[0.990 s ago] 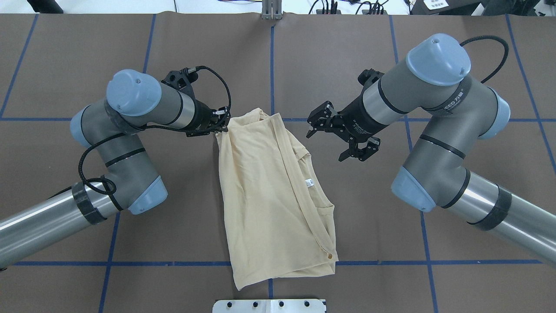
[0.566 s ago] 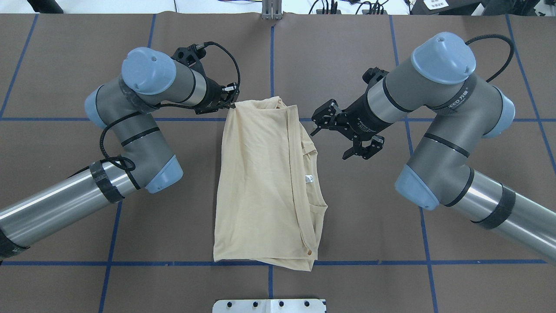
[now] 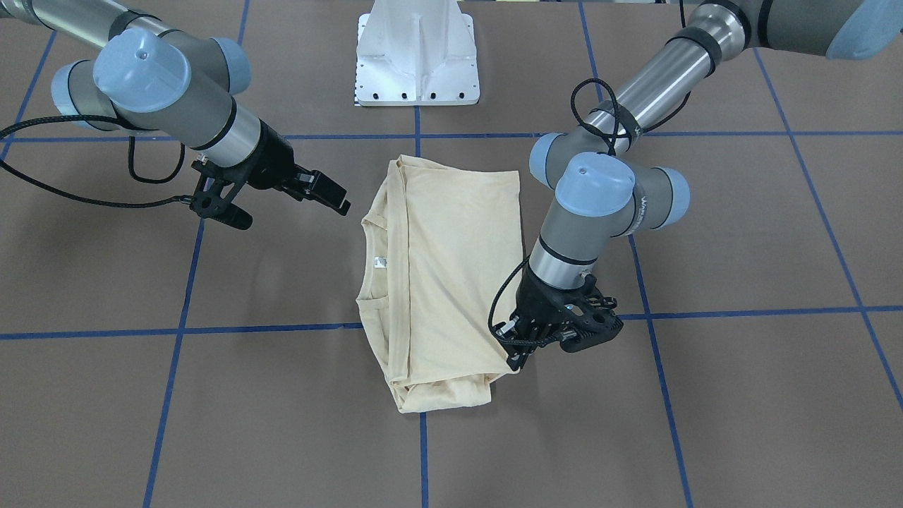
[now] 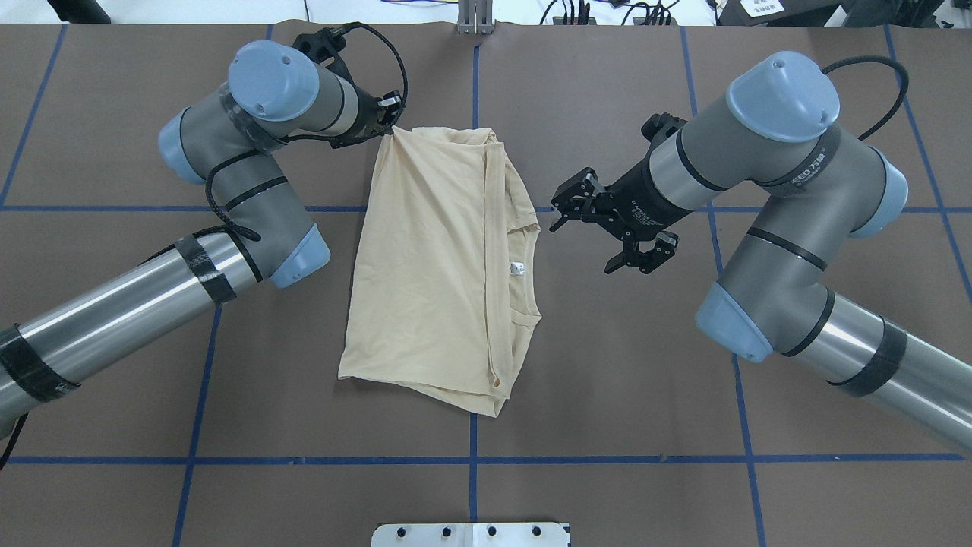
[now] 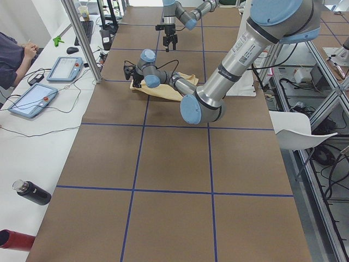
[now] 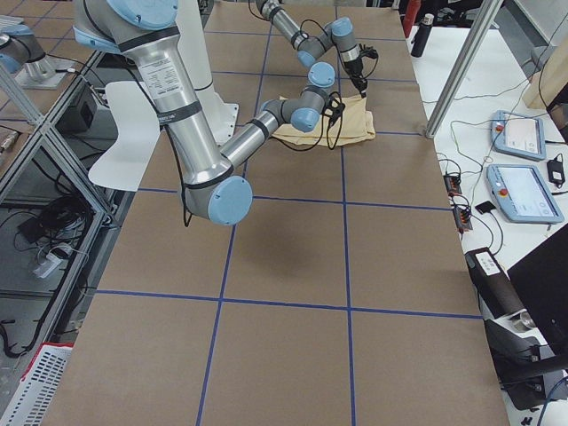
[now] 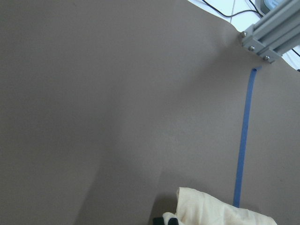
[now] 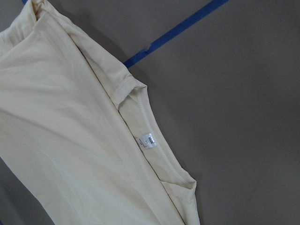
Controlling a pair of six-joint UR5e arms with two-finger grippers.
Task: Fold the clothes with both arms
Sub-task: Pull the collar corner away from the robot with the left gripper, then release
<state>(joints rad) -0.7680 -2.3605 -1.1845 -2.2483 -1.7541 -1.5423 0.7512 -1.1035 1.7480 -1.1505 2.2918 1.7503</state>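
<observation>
Black left gripper (image 4: pixel 388 131): at the far left, clamped on the far left corner of the shirt (image 4: pixel 433 251).

Shirt: cream, folded into a long panel, print hidden. It lies mid-table (image 4: pixel 645 395), its long axis running far to near, with the near end swung slightly leftward. Collar (image 4: pixel 528 308) and tag (image 4: pixel 519 267) sit along its right edge.

Right gripper (image 4: pixel 588 241): jaws spread, empty, just beside the collar edge and not touching it. The shirt lies to its left.

Judgement: only the left gripper holds cloth. The right is nearer the free far right corner, so a grasp there likely falls to it, reaching leftward and farther.
</observation>
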